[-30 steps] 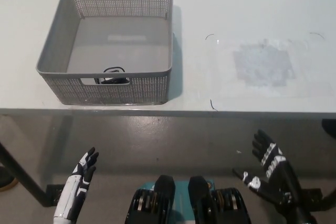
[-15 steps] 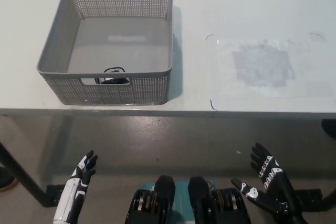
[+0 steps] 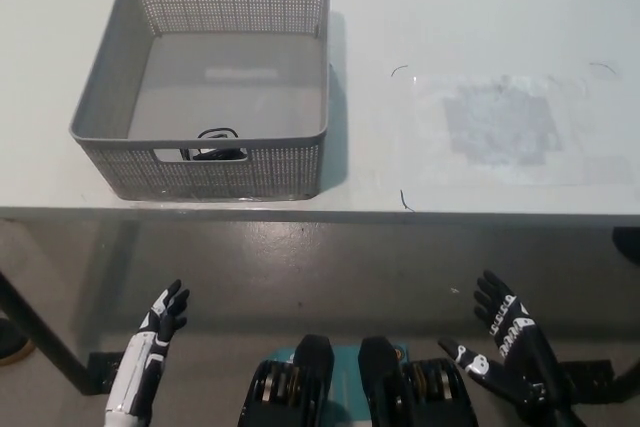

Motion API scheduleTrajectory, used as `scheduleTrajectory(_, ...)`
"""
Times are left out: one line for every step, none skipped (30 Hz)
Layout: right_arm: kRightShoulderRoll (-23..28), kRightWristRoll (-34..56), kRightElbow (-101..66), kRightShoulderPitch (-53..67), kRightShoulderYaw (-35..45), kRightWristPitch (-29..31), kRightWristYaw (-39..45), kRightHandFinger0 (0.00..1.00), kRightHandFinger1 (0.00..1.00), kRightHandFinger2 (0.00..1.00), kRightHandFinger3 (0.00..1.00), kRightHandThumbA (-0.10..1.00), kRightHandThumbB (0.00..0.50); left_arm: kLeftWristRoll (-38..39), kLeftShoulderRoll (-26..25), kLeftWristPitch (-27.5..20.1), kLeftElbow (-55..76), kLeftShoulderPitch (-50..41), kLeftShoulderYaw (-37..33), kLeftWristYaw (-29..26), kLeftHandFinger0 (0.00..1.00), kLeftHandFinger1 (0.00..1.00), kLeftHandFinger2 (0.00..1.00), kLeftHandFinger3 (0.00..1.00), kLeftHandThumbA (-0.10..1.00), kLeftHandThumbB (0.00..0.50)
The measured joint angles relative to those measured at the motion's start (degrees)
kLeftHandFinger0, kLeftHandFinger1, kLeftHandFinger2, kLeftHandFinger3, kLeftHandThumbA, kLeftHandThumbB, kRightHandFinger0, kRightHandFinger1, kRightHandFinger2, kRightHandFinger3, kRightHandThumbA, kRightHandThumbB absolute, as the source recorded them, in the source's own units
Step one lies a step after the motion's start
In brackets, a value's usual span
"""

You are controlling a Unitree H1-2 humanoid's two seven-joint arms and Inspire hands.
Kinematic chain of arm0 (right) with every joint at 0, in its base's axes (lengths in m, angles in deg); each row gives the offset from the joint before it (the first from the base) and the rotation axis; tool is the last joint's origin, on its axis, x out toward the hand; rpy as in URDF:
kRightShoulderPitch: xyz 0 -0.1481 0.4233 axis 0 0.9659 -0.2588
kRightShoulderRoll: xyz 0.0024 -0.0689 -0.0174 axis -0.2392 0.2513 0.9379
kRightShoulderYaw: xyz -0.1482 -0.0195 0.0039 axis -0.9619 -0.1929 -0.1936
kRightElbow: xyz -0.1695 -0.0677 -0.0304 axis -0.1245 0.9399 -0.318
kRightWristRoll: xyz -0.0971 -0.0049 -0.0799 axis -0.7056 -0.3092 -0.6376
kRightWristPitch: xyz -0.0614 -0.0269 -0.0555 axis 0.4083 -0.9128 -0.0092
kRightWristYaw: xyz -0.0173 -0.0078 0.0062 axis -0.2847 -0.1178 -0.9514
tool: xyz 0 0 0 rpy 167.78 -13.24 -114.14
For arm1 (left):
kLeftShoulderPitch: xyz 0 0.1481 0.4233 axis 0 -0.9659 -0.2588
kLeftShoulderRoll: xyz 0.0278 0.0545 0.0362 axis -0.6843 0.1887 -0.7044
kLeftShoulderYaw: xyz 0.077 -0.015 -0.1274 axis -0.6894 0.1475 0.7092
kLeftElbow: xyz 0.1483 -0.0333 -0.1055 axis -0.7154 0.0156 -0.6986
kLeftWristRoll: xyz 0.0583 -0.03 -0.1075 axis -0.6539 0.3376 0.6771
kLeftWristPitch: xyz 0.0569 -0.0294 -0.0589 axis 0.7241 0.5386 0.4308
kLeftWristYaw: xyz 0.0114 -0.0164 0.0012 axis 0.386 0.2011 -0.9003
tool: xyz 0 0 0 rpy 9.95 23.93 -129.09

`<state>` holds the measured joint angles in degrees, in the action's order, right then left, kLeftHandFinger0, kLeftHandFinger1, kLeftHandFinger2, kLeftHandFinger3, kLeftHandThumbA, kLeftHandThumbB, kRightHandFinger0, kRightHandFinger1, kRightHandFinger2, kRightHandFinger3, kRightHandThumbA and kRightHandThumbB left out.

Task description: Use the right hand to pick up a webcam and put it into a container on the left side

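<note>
**Webcam in the basket, both hands low and empty below the table edge**

The white table (image 3: 480, 7) fills the upper part of the head view, and its front edge runs straight across the picture just below the middle. Beneath that edge lies bare grey floor (image 3: 300, 267), open from side to side apart from a dark table leg at the far lower left. On the table's left part stands the grey perforated basket (image 3: 105, 117), its front wall close to the table's front edge and its right wall casting a shadow onto the tabletop. To the right of the basket the tabletop is open; a clear, flat sheet with a greyish patch (image 3: 500, 125) lies there, well apart from the basket.

The webcam (image 3: 212, 147) rests inside the basket, on its floor, against the front wall near the handle cut-out; only its dark top and a loop of cable show over the rim.

The black right hand (image 3: 505, 352) hangs below the table edge at the lower right, palm showing, fingers (image 3: 492, 297) spread wide and holding nothing. It is far from the webcam, which lies up and to the left across the table edge. The white left hand (image 3: 155, 332) rests at the lower left, also below the table, fingers loosely apart and empty, roughly under the basket's front wall.
</note>
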<state>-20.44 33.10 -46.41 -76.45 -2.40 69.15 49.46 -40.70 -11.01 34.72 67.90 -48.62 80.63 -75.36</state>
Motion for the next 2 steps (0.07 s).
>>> scheduleTrajectory(0.1,0.0,0.1,-0.7,0.0,0.0,0.0,1.00,1.00,1.00,1.00,1.00,0.156,0.1,-0.1,0.1,0.0,0.6,0.0,0.1,1.00,1.00,1.00,1.00,1.00,0.015)
scheduleTrajectory(0.1,-0.1,0.1,-1.1,0.0,0.0,0.0,1.00,1.00,1.00,1.00,1.00,0.180,0.2,-0.2,0.1,0.0,0.8,0.0,0.2,1.00,1.00,1.00,1.00,1.00,0.011)
